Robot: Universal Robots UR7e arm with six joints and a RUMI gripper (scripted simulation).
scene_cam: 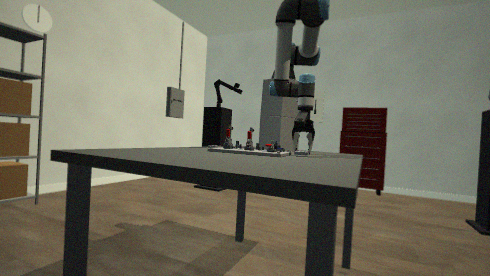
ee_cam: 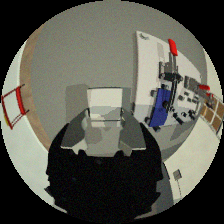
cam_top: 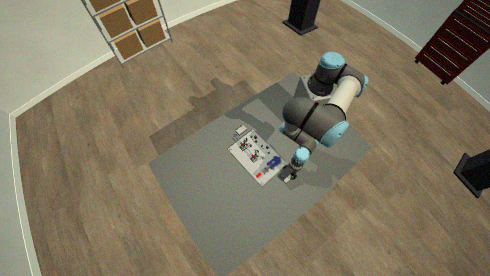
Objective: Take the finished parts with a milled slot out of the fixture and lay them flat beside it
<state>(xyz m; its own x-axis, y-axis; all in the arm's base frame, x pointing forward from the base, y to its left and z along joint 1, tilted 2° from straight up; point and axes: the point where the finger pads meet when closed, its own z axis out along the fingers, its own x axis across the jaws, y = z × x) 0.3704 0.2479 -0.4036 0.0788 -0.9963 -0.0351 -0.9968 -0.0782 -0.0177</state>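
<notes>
The fixture (cam_top: 244, 158) (ee_cam: 145, 62) is a pale plate with clamps. The blue blank (cam_top: 275, 160) (ee_cam: 160, 107) sits in it at the end nearer my gripper, with a clamp arm reaching over it. My gripper (cam_top: 288, 178) (scene_cam: 302, 150) (ee_cam: 105, 108) points down just outside that end, shut on a pale, flat finished part (scene_cam: 302, 154) (ee_cam: 105, 98). This part is level and low at the table top; I cannot tell if it touches. Another pale flat piece (cam_top: 241, 130), apparently the other finished part, lies on the table beside the fixture's far end. Slots are too small to make out.
Two red-tipped clamps (scene_cam: 228, 134) (scene_cam: 249, 135) stand upright on the fixture. A red handle (cam_top: 258, 175) (ee_cam: 172, 47) lies low near the blue blank. Small dark pins and fittings line the fixture. The grey table (cam_top: 200, 200) (scene_cam: 210, 162) extends around it.
</notes>
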